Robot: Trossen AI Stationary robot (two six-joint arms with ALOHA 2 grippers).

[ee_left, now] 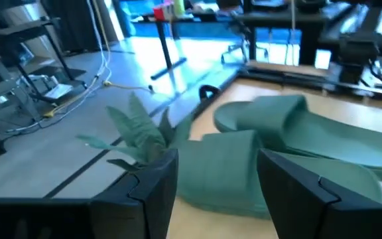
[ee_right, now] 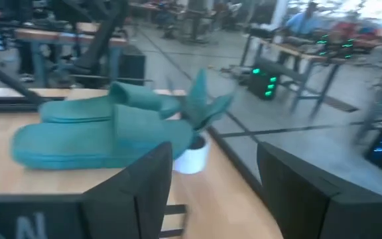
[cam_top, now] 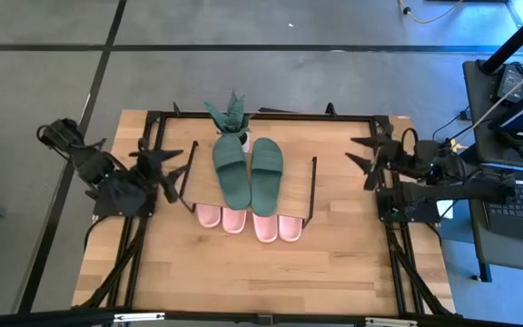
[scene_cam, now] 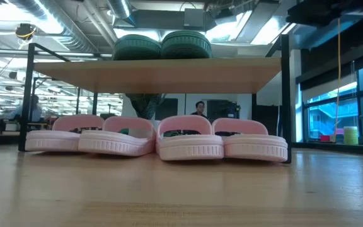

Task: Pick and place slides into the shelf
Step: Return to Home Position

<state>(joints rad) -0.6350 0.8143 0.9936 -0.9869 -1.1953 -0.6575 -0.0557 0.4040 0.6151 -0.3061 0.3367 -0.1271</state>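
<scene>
Looking straight down in the high view and finding the dark green slides point(cam_top: 234, 177) lying side by side at frame centre, resting on the top board of the shelf point(scene_cam: 156, 74), just beside a small potted plant point(cam_top: 231, 116) toward the upper edge. Seeing the pink slides point(scene_cam: 191, 144) lined up four in a row beneath that board across the middle of the low view, close against one another, only their ends poking out toward the lower edge when seen from above. Probably packed tight so that both pairs are fitting between the black wire legs, leaving the top for the green pair. Noting the left gripper point(cam_top: 182, 171) hanging at left centre, near the frame, and the right gripper point(cam_top: 361, 162) at right centre, farther off, both with fingers about half open and holding nothing. Judging the sorting as done, with nothing lying loose on the table point(cam_top: 198, 272). Reading the arms as flanking the shelf without touching it, to avoid nudging the light frame while parking.
</scene>
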